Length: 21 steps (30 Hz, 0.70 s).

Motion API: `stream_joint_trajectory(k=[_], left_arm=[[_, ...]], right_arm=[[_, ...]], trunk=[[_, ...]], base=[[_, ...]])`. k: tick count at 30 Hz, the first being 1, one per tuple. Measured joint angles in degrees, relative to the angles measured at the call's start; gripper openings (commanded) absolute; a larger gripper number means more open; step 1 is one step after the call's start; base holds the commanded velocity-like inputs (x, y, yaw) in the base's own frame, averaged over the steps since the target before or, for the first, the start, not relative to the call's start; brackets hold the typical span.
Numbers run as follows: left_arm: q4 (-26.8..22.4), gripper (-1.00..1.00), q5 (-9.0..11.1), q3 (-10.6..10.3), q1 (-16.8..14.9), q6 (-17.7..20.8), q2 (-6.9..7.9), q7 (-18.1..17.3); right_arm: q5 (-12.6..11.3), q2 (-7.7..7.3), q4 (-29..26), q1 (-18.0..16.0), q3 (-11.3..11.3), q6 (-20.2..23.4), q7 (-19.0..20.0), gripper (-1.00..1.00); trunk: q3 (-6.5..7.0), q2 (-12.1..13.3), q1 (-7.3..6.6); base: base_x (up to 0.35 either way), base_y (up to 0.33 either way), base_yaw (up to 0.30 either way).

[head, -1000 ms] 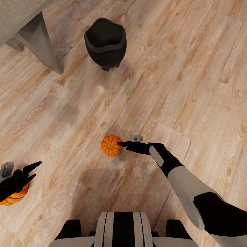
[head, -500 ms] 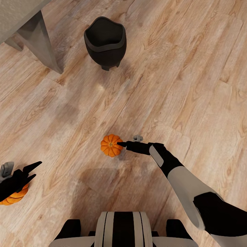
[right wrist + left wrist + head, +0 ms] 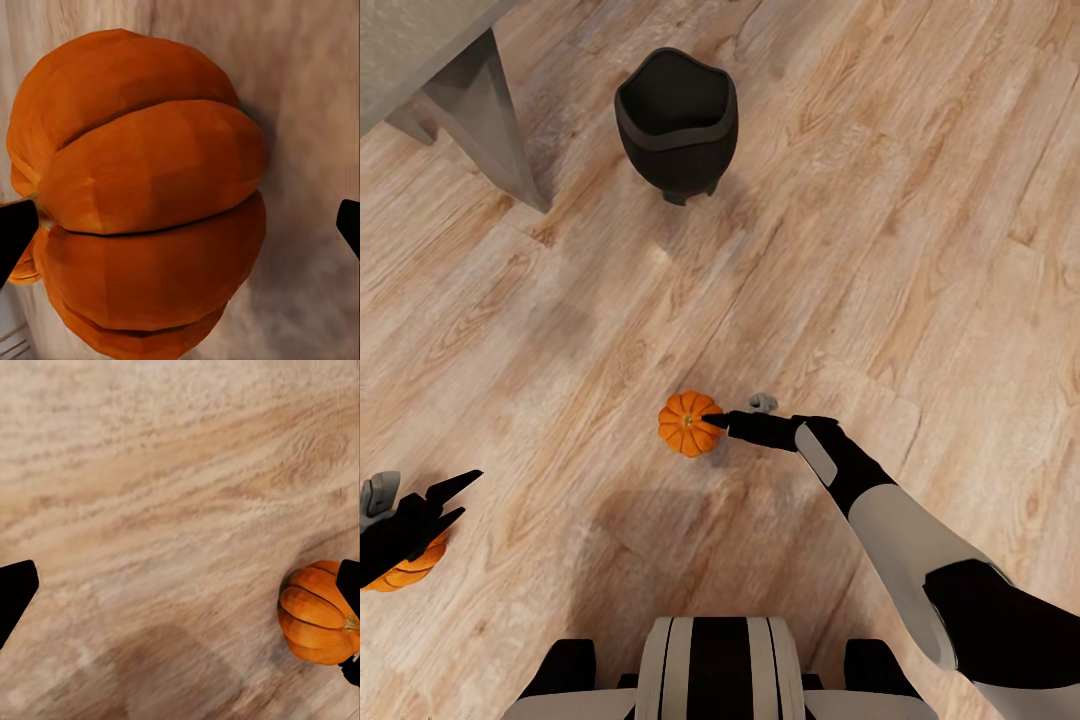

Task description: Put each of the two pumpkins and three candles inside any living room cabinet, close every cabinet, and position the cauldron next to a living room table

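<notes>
A small orange pumpkin [image 3: 686, 424] lies on the wood floor just ahead of my base. My right gripper [image 3: 718, 420] is open at its right side, and in the right wrist view this pumpkin [image 3: 150, 195] sits close below the spread fingers. A second pumpkin [image 3: 405, 570] lies at the lower left, partly under my open left gripper [image 3: 458, 498]. In the left wrist view the first pumpkin is beside one finger. The black cauldron [image 3: 676, 120] stands upright on the floor farther ahead. The candles and the cabinet are out of view.
A grey table leg [image 3: 490, 120] and a corner of its top stand at the upper left, a short way left of the cauldron. Wood plank floor [image 3: 920, 250] stretches to the right and between the cauldron and the pumpkins.
The whole picture has shifted slightly, so the camera moved: cauldron, table leg and near pumpkin sit a little farther right. Both arms hold the same pose.
</notes>
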Motion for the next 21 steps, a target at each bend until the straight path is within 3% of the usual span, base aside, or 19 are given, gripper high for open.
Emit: stream_joint_trajectory(k=[13, 21], left_arm=[[0.0, 1.0, -0.01, -0.06, -0.01, 0.0, -0.06, 0.0], [0.0, 1.0, 0.0, -0.08, 0.0, -0.06, -0.07, 0.0]], right_arm=[[-0.03, -0.15, -0.01, -0.01, -0.01, 0.0, -0.02, 1.0], [-0.77, -0.24, -0.06, -0.03, -0.06, 0.23, 0.02, 1.0]], trunk=[[0.0, 0.0, 0.0], [0.0, 0.0, -0.01]], base=[[0.0, 0.0, 0.055], [0.0, 0.0, 0.182]])
